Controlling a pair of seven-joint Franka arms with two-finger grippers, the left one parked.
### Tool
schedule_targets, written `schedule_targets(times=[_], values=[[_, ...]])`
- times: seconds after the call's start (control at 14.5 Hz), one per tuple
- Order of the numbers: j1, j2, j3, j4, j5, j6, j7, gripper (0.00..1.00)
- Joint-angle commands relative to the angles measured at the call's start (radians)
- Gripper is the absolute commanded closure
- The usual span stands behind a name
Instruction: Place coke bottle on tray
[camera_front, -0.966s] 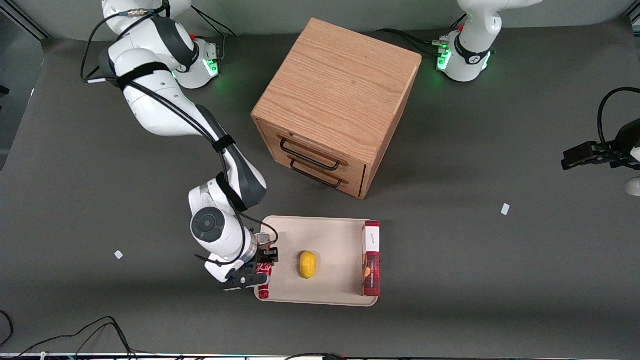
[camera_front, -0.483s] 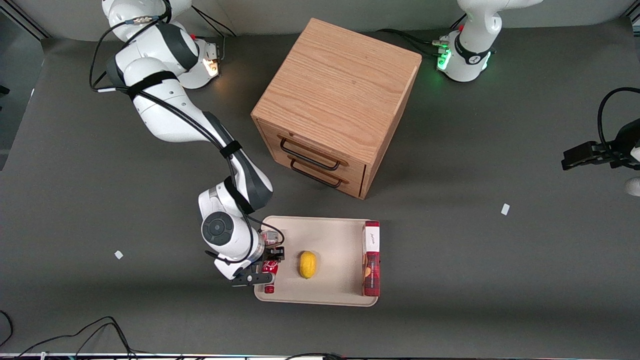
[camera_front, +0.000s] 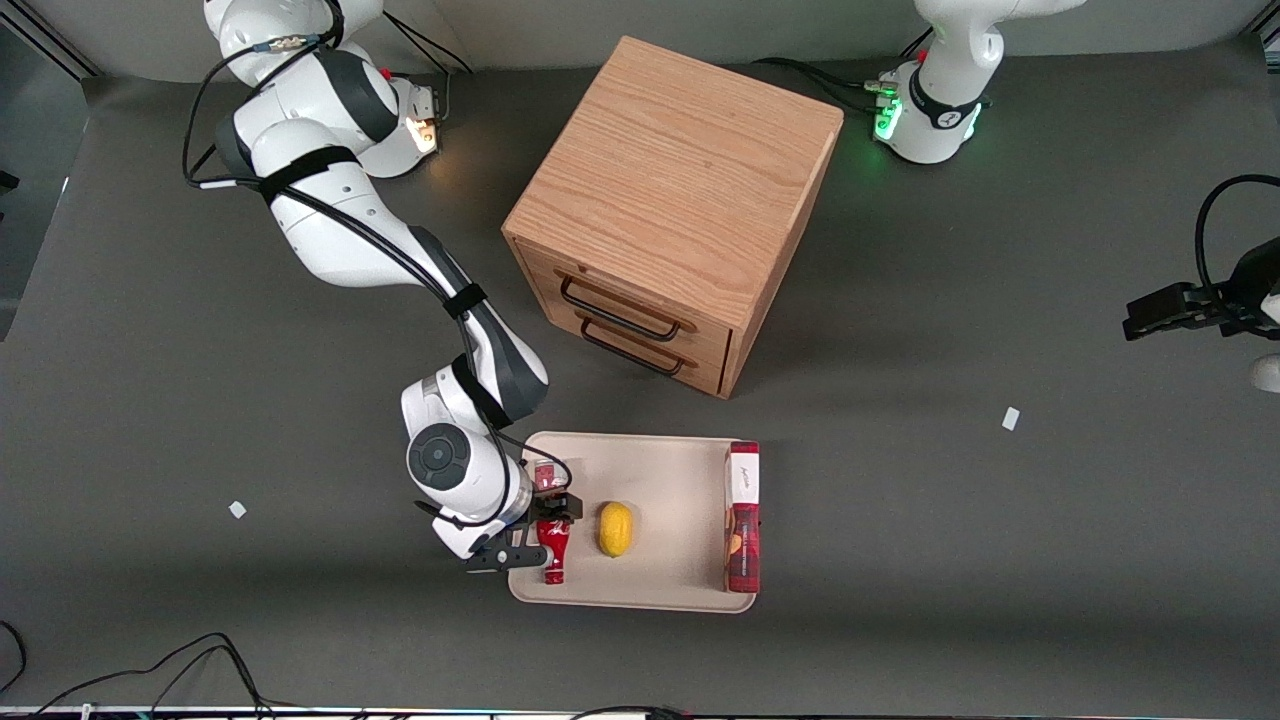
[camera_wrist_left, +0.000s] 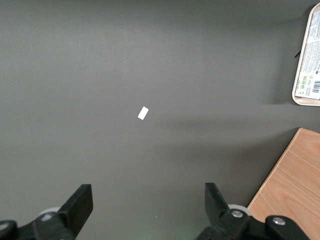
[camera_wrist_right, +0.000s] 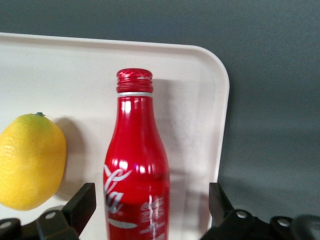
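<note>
You have the coke bottle (camera_front: 553, 553) lying on the tray (camera_front: 670, 470), at the end nearest the working arm and just beside a lemon (camera_front: 615, 528). Your end effector (camera_front: 535, 540) sits over the bottle's middle with its fingers spread apart, the bottle between them
</note>
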Motion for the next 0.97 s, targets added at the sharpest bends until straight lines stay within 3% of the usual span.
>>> schedule_targets(times=[0.0, 0.41, 0.9], values=[[0.006, 0.004, -0.003, 0.010, 0.021, 0.010, 0.015, 0.00], [-0.004, -0.110, -0.003, -0.049, 0.023, -0.013, 0.064, 0.00], [-0.075, -0.578, -0.070, -0.530, 0.023, -0.012, 0.038, 0.00]])
